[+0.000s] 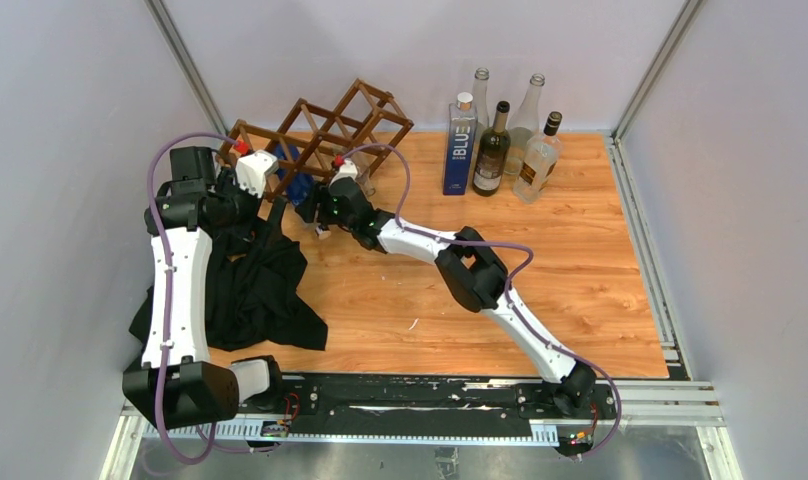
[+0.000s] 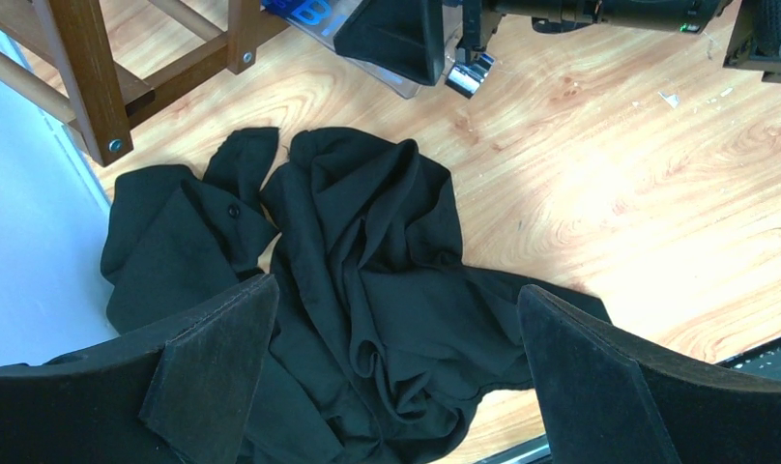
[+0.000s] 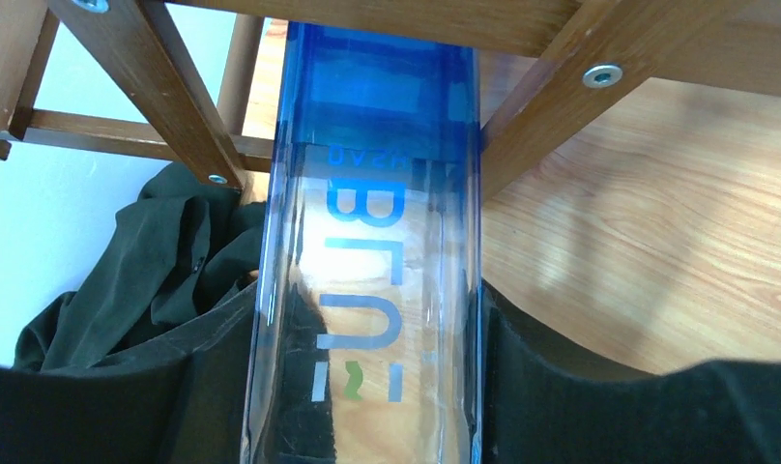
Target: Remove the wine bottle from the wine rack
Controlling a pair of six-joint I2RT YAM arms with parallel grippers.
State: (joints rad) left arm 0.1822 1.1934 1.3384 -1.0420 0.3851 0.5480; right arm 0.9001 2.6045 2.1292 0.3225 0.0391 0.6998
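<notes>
Wine bottle [image 3: 367, 242]: lying partly inside the wine rack [image 1: 320, 125] near the far-left corner, being clenched by the right claw [image 3: 367, 406]. Left claw [image 2: 396, 372]: hanging released over the black cloth [image 2: 367, 242] by the left edge.

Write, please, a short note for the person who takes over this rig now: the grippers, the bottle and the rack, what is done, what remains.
Right gripper: shut on the blue bottle.
Left gripper: open and empty, above the black cloth.
Blue bottle: lies inside a cell of the wine rack, at the rear left of the table.
Done: the grasp.
Left: draw the bottle out of the cell, clear of the slats, probably then set it on bare table.
</notes>
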